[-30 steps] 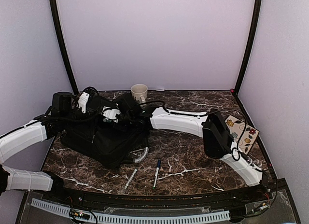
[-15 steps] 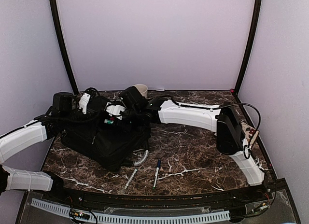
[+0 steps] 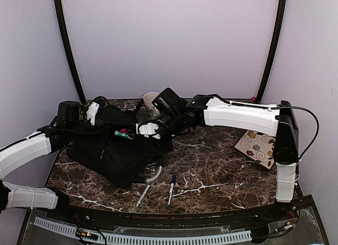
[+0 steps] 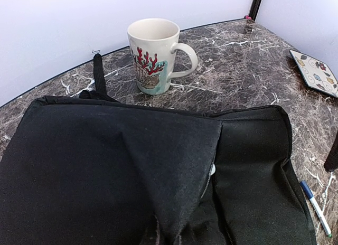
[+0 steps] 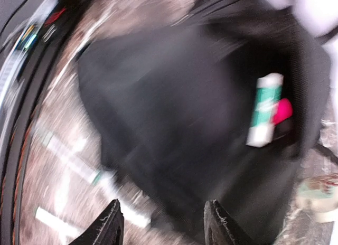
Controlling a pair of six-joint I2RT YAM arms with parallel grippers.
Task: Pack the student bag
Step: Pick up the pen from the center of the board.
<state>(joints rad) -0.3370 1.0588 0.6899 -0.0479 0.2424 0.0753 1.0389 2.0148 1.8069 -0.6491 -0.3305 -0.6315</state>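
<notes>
The student bag (image 3: 113,152), black and soft, lies at the table's left with its top opening held apart. My left gripper (image 3: 91,114) is shut on the bag's flap; in the left wrist view the black fabric (image 4: 132,166) tents up toward the camera and hides the fingers. A green-and-white marker (image 3: 124,134) (image 5: 265,110) lies inside the opening beside something pink-red (image 5: 283,111). My right gripper (image 3: 140,131) (image 5: 163,226) hovers over the bag's right side, open, with nothing between its fingers. The right wrist view is blurred.
A coral-patterned mug (image 3: 151,101) (image 4: 154,55) stands just behind the bag. A flowered plate (image 3: 257,145) (image 4: 316,72) lies at the right. A blue-capped pen (image 3: 171,189) and a grey pen (image 3: 141,196) lie near the front edge, by the bag's grey handle (image 3: 155,173).
My right arm has pulled up and back to the right out of the bag's opening, leaving the green-and-white marker inside. The left arm and the held flap have not moved.
</notes>
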